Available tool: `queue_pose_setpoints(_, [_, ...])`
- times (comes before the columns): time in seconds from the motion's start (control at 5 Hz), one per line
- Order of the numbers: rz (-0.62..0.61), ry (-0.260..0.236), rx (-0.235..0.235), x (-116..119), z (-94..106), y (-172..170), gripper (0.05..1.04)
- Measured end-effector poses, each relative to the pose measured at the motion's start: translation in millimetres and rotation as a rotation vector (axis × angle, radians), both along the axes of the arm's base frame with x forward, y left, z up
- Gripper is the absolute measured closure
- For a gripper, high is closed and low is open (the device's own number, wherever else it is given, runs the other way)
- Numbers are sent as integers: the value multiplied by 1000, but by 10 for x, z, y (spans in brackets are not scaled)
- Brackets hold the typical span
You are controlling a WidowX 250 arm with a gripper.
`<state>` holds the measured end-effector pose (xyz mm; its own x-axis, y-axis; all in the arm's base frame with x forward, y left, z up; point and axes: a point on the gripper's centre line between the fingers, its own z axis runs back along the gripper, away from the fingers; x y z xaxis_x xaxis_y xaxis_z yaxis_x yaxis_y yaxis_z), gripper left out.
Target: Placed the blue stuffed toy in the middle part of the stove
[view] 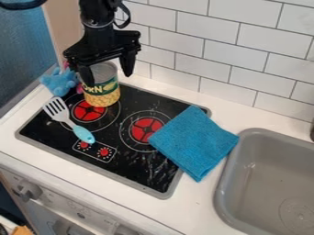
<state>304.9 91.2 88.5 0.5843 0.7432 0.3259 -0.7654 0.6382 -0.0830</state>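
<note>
Evidently, your toy (58, 84) has its trip ahead of it: it sits at the far left corner of the stove (138, 170), just beside the can (102, 95), and you want it in the stove's middle. That can stands upright on the far left part of the stove, so it likely crowds your grasp and could get knocked as you go for the toy. The spatula (82, 133) lies flat across the stove's left side, handle towards the knobs, and the cloth (195, 143) laps over the stove's right edge; neither seems placed to help, so treat them as things to steer around. Your arm (98, 33) comes in over the stove's far left part and points down, with the gripper (108, 79) at the can's top, its two fingers spread wide. You'd probably do well to lift, shift towards the toy and lower there before you close
</note>
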Motion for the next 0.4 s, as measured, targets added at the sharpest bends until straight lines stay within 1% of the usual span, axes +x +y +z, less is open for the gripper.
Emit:
queue_pose_setpoints(0.2, [10, 26, -13, -20, -79, -10, 83])
queue_pose_setpoints(0.4, [125, 13, -44, -67, -30, 206, 83])
